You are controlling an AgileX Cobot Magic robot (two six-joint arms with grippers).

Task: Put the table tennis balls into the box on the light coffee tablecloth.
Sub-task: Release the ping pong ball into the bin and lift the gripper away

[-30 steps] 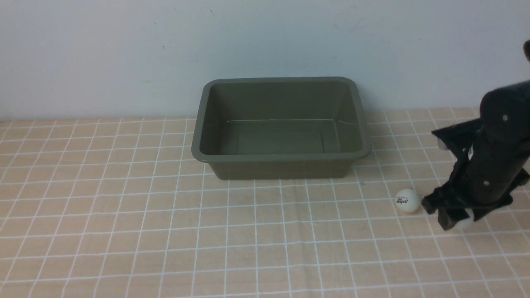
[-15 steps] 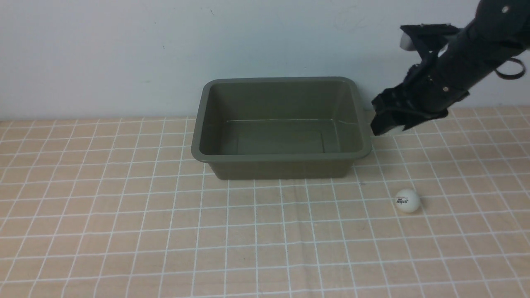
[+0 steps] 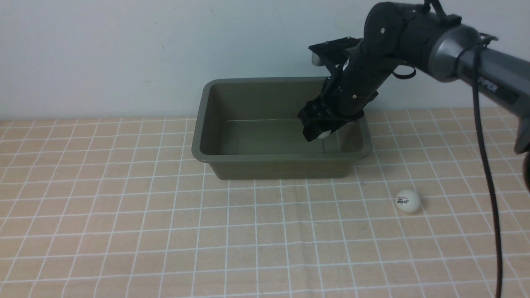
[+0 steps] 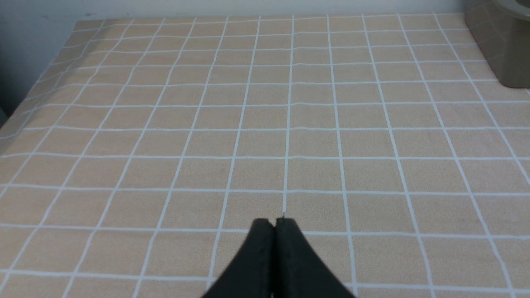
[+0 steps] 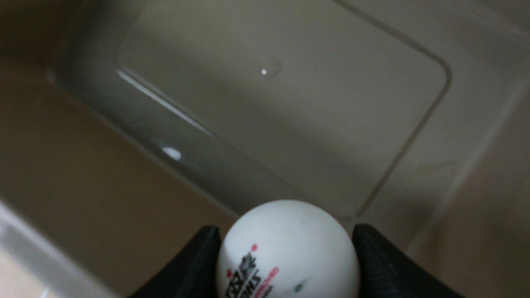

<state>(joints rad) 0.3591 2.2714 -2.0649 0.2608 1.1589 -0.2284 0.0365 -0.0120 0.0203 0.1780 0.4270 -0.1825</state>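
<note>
Our right pincer (image 3: pixel 321 134) clamps one ball (image 5: pixel 285 248) over the box (image 3: pixel 281 157); the other ball (image 3: pixel 408 200) lies nearby on the tablecloth (image 3: pixel 124 227), pale wall (image 3: pixel 124 49) behind. Our left pincer (image 4: pixel 274 225) is closed.

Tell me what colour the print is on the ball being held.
Dark lettering with red marks, on a white ball; clearest in the right wrist view.
</note>
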